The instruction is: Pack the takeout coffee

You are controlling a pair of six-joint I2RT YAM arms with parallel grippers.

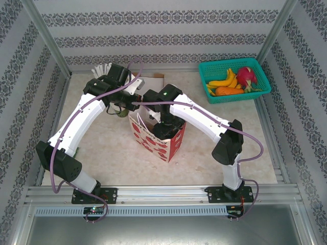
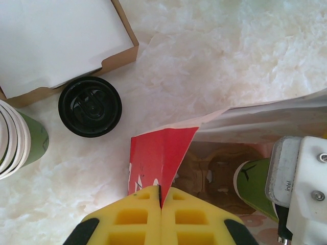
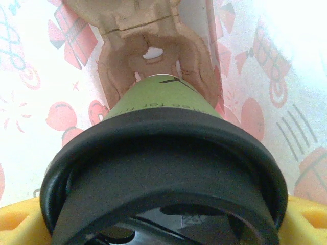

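Observation:
A takeout coffee (image 3: 162, 153) with a black lid and green body sits between the yellow fingers (image 3: 308, 219) of my right gripper (image 3: 163, 224), which is shut on it inside the red-and-white paper bag (image 1: 153, 140). In the left wrist view its green body (image 2: 254, 185) hangs over a brown cardboard cup carrier (image 2: 214, 171) on the bag's floor. My left gripper (image 2: 161, 204) is shut on the bag's red top edge (image 2: 156, 158), holding it up. A loose black lid lies on the table just outside the bag.
An open cardboard box (image 2: 61, 41) and a stack of cream cups (image 2: 13, 138) stand behind the bag at the left. A teal basket (image 1: 231, 63) with fruit sits at the back right. Patterned walls close in the table.

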